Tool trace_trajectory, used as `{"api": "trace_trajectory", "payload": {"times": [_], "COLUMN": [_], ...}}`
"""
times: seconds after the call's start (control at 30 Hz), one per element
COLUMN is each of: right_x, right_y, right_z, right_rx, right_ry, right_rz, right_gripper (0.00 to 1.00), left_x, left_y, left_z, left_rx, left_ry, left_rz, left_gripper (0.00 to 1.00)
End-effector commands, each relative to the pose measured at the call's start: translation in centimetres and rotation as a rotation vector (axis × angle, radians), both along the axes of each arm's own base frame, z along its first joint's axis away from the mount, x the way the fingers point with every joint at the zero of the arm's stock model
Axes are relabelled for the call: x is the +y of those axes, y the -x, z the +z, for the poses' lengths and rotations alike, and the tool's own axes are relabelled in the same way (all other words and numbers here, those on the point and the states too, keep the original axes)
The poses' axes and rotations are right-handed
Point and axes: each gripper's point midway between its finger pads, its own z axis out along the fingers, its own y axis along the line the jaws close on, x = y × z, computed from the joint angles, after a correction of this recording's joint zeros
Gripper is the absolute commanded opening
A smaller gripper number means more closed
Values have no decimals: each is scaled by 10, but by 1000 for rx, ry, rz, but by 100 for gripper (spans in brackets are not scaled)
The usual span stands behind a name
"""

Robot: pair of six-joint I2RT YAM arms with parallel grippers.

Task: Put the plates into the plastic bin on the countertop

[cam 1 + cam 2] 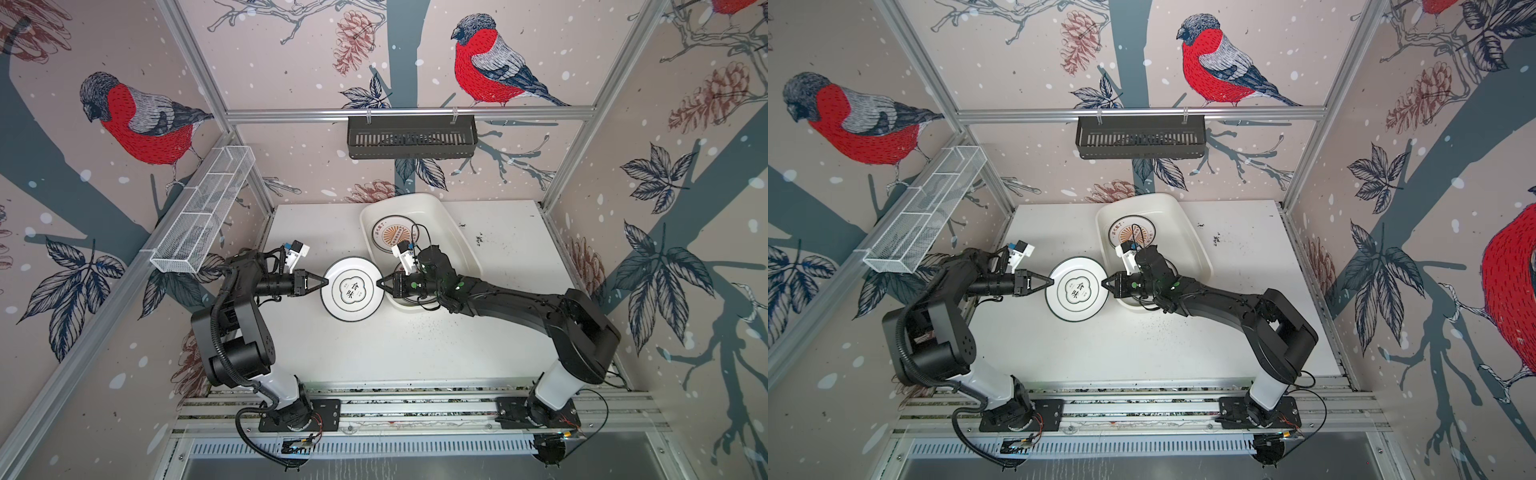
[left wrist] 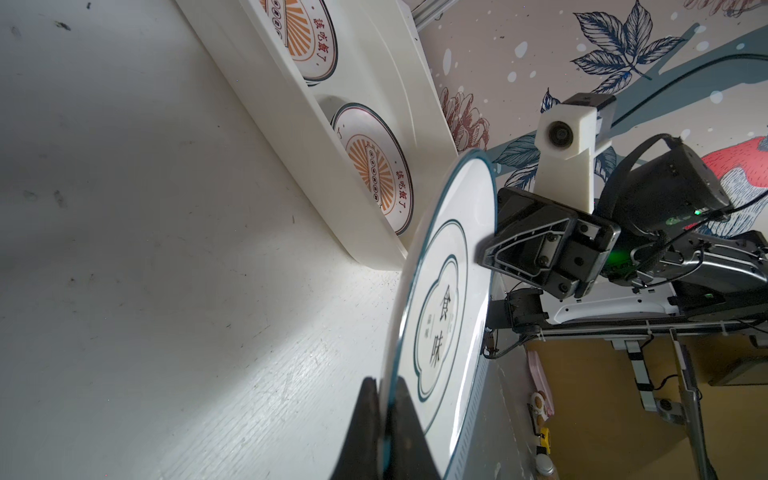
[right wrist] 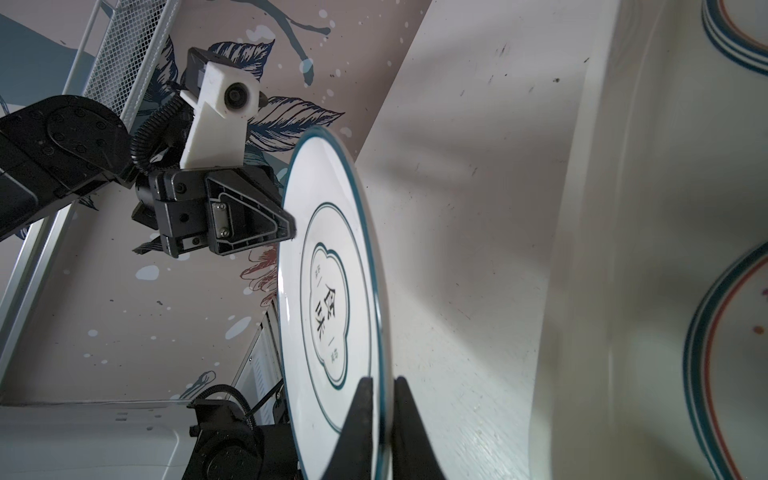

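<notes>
Both arms are on the emblem plate (image 1: 351, 289), which looks held well above the middle of the bench (image 1: 415, 345): left claw (image 1: 326, 281) clamped on its left rim, right claw (image 1: 378, 283) clamped on the opposite rim. These are thin-edge pinches only, so any mismatch between the arms could twist it loose, and a one-sided hold may droop or slip. The bin (image 1: 419, 203) sits just beyond, toward the far edge. A low carry could clip its wall, and a drop could chip the sunburst plates (image 1: 392, 237) inside.
</notes>
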Motion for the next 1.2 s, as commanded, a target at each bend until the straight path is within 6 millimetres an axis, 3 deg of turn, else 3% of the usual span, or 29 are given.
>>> {"api": "trace_trajectory", "payload": {"times": [0.0,0.17,0.33,0.57,0.7,0.9,1.17], "right_x": [4,3,1,-13,-28,-62,-111], "right_y": [1,1,-1,-11,-18,-45,-96], "right_z": [8,8,12,16,23,32,18], "right_rx": [-21,-16,-19,-18,-25,-33,-28], "right_ry": [-41,-50,-61,-59,-63,-54,57], "right_rz": [22,20,12,-23,-49,-131,-298], "right_gripper": [7,4,4,4,4,4,4], "left_x": [-5,-5,-4,2,6,11,15], "left_y": [3,4,2,-2,-5,-9,-6], "left_z": [12,14,16,24,32,45,67], "left_rx": [-5,-19,-40,-95,-135,-176,-273], "left_ry": [47,35,8,-68,-118,-179,-256], "left_rz": [2,6,20,52,80,121,178], "left_gripper": [0,7,42,61,64,65,65]}}
